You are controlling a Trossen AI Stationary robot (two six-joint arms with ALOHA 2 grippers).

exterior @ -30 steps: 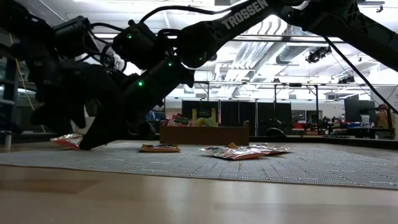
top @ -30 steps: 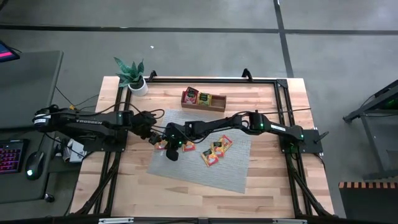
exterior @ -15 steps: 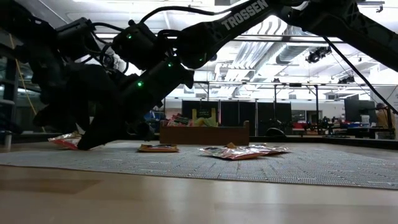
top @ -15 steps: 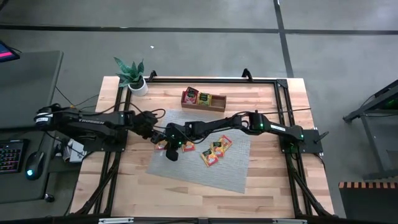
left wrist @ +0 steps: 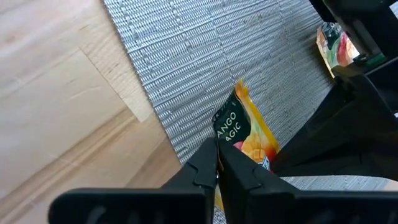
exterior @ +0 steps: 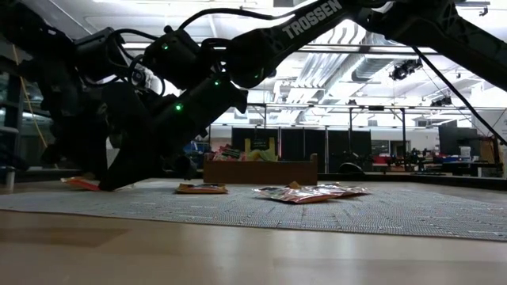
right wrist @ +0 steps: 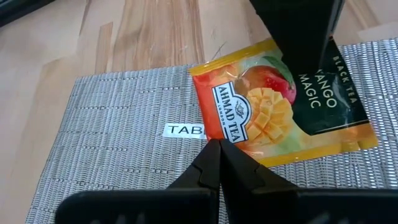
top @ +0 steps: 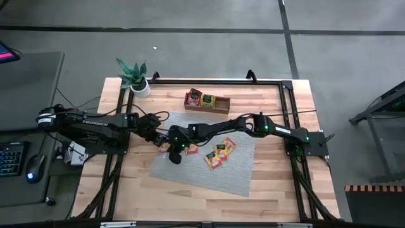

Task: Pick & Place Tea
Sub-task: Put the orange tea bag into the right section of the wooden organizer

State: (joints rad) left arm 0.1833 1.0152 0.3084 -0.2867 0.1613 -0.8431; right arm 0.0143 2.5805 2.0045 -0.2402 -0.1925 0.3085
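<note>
Left gripper: fingers pinched together on the edge of an orange sachet, low over the mat's near-left part.
Right gripper: fingers fully together, holding nothing, tip down on the mat just beside the same sachet, opposite the left gripper.
Mat: grey woven, under both grippers; a white tag lettered "TAB" lies on it just ahead of the right gripper.
Table: pale wood planks, showing beyond the mat edge beside the left gripper.
Loose tea: a small cluster of red, orange and yellow sachets on the mat, to the right of the grippers; in the low view they lie flat past the arms.
Tray: brown wood, beyond the grippers on bare table, with a few sachets standing in it.
Plant: in a white pot at the far-left table corner.
Frame: black rails along the table edges.
Floor: grey concrete around the table.
Room: the low view shows ceiling lights, ducts and dark racks far behind the tray.
</note>
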